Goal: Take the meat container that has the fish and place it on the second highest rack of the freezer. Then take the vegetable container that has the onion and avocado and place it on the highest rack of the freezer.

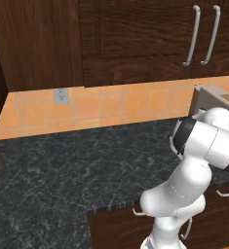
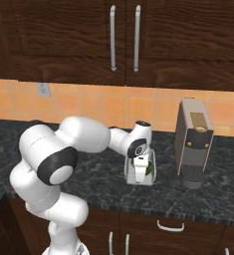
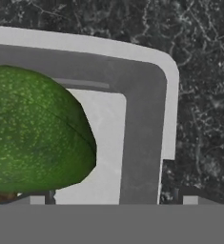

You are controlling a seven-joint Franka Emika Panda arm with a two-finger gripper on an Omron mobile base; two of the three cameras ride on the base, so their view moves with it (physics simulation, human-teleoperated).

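While hovering low over the vegetable container (image 3: pixel 147 90), holds gripper (image 2: pixel 140 174) wide open, jaws straddling one container wall, nothing clamped yet. Sits on dark stone counter (image 1: pixel 62 165), just beside grey coffee machine (image 2: pixel 193 142). Contains green avocado (image 3: pixel 35 133), close against hand camera; onion hidden. Freezer unseen from this spot. Judged stage: second half of task, at the pickup; grasp not yet made, carry to freezer and placement on highest rack outstanding. Fish container's placement not verifiable from here.
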